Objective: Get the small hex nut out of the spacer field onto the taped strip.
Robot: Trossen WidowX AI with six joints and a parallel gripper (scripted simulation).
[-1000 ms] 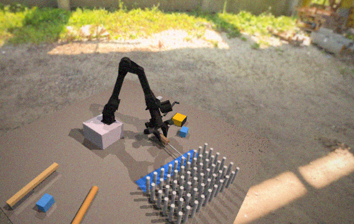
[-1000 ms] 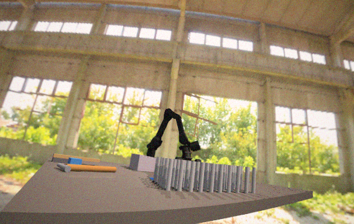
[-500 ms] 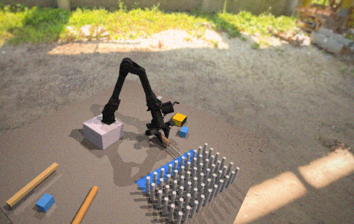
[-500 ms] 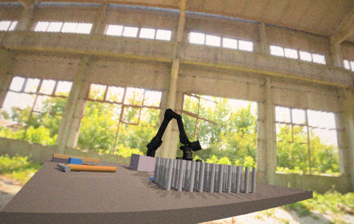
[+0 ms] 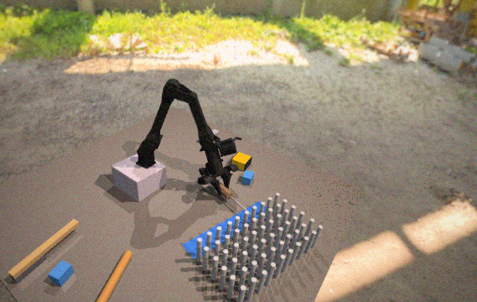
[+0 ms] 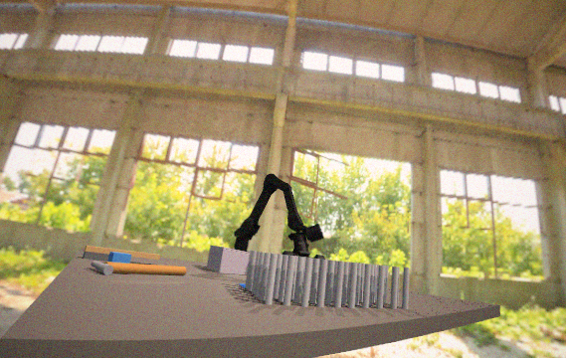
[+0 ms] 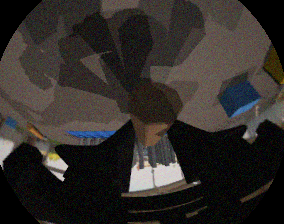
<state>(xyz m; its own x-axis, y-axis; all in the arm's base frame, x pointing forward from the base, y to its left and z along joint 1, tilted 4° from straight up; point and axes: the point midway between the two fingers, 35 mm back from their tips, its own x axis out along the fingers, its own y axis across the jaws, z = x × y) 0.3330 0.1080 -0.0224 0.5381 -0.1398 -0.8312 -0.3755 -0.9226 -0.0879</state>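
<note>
My gripper (image 5: 224,190) (image 7: 149,120) is shut on the brown handle (image 5: 226,193) (image 7: 148,136) of a tool, low over the table behind the blue strip. The tool's thin metal rod (image 5: 238,204) runs from the handle toward the strip's far right end; its tip is hidden at the spacers. The blue taped strip (image 5: 190,248) (image 7: 90,134) lies along the far side of the spacer field. The grey metal spacers (image 5: 199,249) (image 6: 306,283) stand upright in close rows. I cannot make out the hex nut in any view.
A yellow block (image 5: 241,161) and a blue block (image 5: 247,178) (image 7: 238,97) lie beside the gripper. Far left are a wooden bar (image 5: 44,249) (image 6: 135,254), another blue block (image 5: 60,273) and an orange-handled tool (image 5: 115,274) (image 6: 148,268) with a grey head (image 6: 101,268).
</note>
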